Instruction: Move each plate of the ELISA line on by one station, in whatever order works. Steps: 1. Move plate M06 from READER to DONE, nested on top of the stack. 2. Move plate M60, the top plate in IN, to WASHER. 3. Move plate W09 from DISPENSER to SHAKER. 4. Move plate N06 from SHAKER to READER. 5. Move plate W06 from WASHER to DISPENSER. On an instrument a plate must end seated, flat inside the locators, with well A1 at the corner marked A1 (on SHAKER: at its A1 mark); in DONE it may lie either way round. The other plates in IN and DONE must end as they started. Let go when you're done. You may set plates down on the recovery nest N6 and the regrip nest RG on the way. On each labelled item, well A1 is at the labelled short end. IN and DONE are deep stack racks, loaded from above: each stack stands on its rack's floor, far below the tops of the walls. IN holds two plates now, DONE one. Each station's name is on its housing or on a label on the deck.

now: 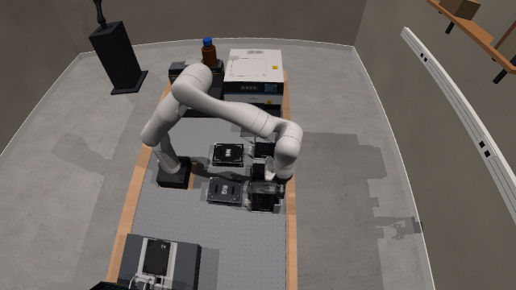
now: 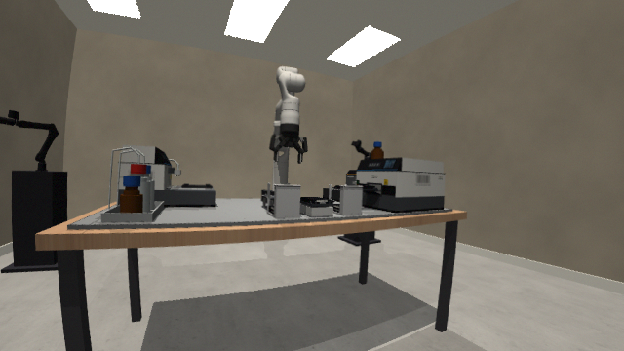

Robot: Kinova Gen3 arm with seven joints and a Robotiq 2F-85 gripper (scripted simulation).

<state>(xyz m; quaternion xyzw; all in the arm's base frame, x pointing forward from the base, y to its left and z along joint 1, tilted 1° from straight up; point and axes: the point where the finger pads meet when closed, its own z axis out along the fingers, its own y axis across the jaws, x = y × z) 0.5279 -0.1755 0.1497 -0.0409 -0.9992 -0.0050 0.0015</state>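
White arm (image 1: 226, 109): bent over the grey worktop (image 1: 226, 238)
Jaws: spread wide, holding nothing, high above a stack rack (image 2: 287, 200)
RG nest (image 1: 224, 191): beside that rack

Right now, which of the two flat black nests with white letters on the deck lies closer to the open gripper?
The nest marked RG: it lies right beside the rack under the open gripper. The N6 nest sits farther back, towards the white instrument.
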